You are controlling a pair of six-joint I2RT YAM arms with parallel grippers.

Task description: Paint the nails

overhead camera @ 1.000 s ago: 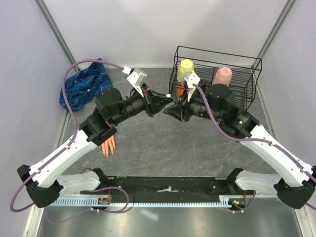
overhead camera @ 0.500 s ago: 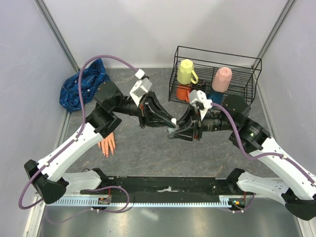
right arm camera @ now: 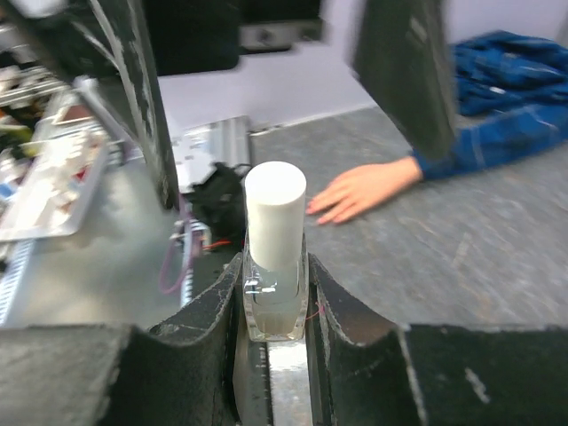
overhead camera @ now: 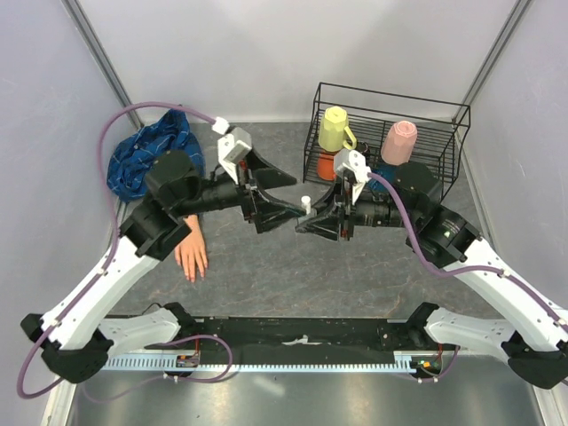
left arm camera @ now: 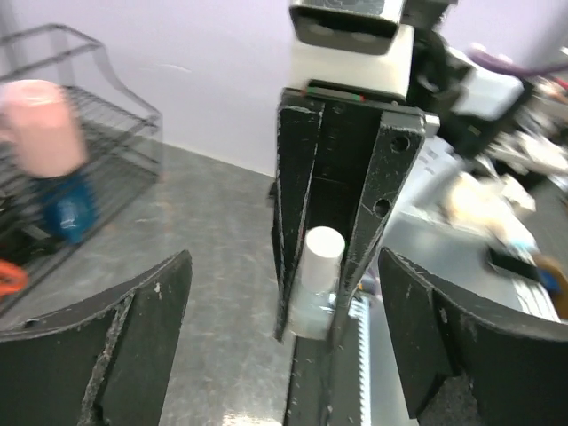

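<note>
A small clear bottle (right arm camera: 275,266) with a white cap (overhead camera: 305,202) stands upright between the fingers of my right gripper (right arm camera: 273,311), which is shut on its glass body. My left gripper (overhead camera: 298,196) is open wide, its fingers (left arm camera: 115,346) spread to either side of the cap (left arm camera: 324,253) without touching it. The peach mannequin hand (overhead camera: 191,253) lies flat on the table at the left, under my left arm, sticking out of a blue plaid sleeve (overhead camera: 151,155). Its fingertips (right arm camera: 321,211) point toward the table's near edge. The nails are too small to make out.
A black wire rack (overhead camera: 444,133) at the back right holds a yellow mug (overhead camera: 335,127), a pink cup (overhead camera: 399,140) and an orange item (overhead camera: 326,164). Grey walls close in the left, right and back sides. A black rail (overhead camera: 302,333) runs along the near edge.
My left gripper, shut before, has opened wide. Both grippers and the bottle have shifted slightly. The cap remains on the bottle.
</note>
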